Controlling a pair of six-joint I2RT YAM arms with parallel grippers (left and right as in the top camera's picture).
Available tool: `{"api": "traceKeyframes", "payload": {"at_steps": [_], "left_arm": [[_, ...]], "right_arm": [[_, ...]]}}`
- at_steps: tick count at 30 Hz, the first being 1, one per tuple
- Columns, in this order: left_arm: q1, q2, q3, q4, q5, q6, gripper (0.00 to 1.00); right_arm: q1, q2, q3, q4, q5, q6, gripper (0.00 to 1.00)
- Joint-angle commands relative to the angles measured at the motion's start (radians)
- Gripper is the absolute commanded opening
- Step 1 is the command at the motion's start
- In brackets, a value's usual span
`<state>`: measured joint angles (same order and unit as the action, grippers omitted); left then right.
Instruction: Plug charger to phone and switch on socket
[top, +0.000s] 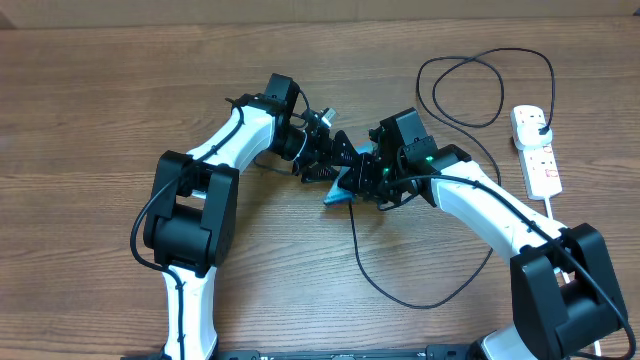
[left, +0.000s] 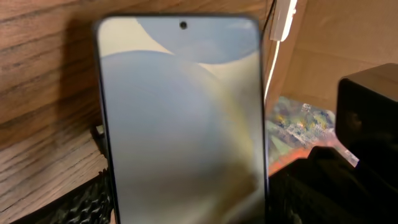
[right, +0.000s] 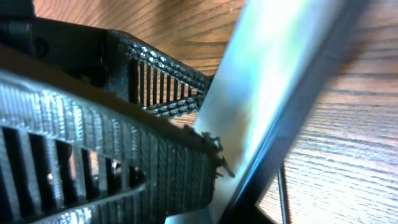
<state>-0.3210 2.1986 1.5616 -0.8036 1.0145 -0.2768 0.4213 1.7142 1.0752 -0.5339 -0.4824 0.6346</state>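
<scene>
From above, the slim blue-and-white phone (top: 337, 196) pokes out between the left claw (top: 340, 172) and right claw (top: 367, 180). The long thin black charger cable (top: 356, 248) loops over to the white socket strip (top: 537, 160).

The left wrist view is filled by the phone (left: 180, 124). I cannot tell if this claw grips it.

In the right wrist view, the ribbed black fingers (right: 93, 143) sit close together at the phone's edge. I cannot tell if they pinch it.

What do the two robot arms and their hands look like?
Both the left arm and the right arm have white rounded links, black joints and black cables alongside. A green light glows near the right wrist. The right hand has black, ribbed lattice fingers.
</scene>
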Motion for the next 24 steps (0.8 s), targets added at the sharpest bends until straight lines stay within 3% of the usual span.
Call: {"api": "traceKeyframes", "payload": {"at_steps": [1, 2, 4, 11, 14, 15, 16, 18, 21, 24], "left_arm": [[-0.010, 0.007, -0.001, 0.001, 0.052, 0.027, 0.87], [-0.010, 0.007, -0.001, 0.002, 0.052, 0.027, 0.87], [-0.010, 0.007, -0.001, 0.002, 0.052, 0.027, 0.88], [0.008, 0.007, 0.001, 0.023, 0.065, 0.028, 0.91], [0.052, 0.007, 0.001, 0.037, 0.194, 0.065, 0.90], [0.063, 0.007, 0.001, 0.051, 0.246, 0.072, 0.88], [0.086, 0.007, 0.001, 0.109, 0.391, 0.075, 0.85], [0.100, 0.007, 0.001, 0.204, 0.547, 0.071, 0.81], [0.108, 0.005, 0.002, 0.288, 0.566, 0.004, 0.75], [0.106, 0.005, 0.003, 0.366, 0.566, -0.061, 0.63]], "right_arm": [[0.005, 0.002, 0.008, 0.009, 0.004, -0.002, 0.17], [0.005, 0.002, 0.008, 0.009, 0.004, -0.002, 0.09], [0.005, 0.002, 0.008, 0.009, 0.004, -0.002, 0.04], [-0.021, 0.001, 0.016, 0.011, -0.010, -0.008, 0.04], [-0.084, -0.008, 0.025, 0.097, -0.211, -0.063, 0.04], [-0.108, -0.008, 0.025, 0.148, -0.300, -0.062, 0.04], [-0.140, -0.008, 0.025, 0.216, -0.412, -0.058, 0.04], [-0.156, -0.008, 0.025, 0.252, -0.467, -0.056, 0.04], [-0.161, -0.008, 0.025, 0.253, -0.473, -0.052, 0.04], [-0.159, -0.008, 0.025, 0.254, -0.472, -0.052, 0.04]]}}
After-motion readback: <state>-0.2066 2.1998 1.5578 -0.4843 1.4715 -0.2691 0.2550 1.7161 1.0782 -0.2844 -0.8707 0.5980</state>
